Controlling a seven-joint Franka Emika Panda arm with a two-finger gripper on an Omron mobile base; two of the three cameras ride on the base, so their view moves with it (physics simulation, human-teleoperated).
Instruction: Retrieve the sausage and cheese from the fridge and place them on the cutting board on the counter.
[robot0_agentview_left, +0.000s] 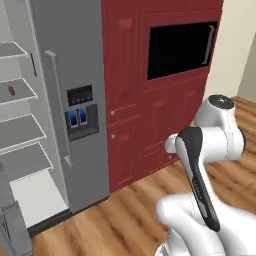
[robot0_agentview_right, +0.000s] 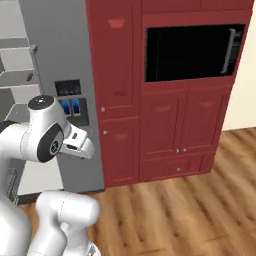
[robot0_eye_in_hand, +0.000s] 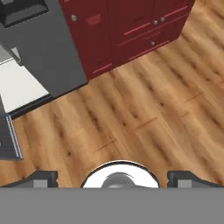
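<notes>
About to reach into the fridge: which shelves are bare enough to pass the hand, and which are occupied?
In the left base view the open fridge shows white shelves. One small dark red item, probably the sausage, lies on the second shelf. The shelves below look bare, bordered by the closed grey door. The gripper hangs open over the wood floor.

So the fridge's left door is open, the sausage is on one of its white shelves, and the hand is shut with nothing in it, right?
Not quite. The hand is open, not shut: the hand view shows its two dark tips set wide apart over bare wood floor, nothing between them. The rest holds: in the left base view the fridge stands open on its left side, and the sausage lies on a white shelf.
</notes>
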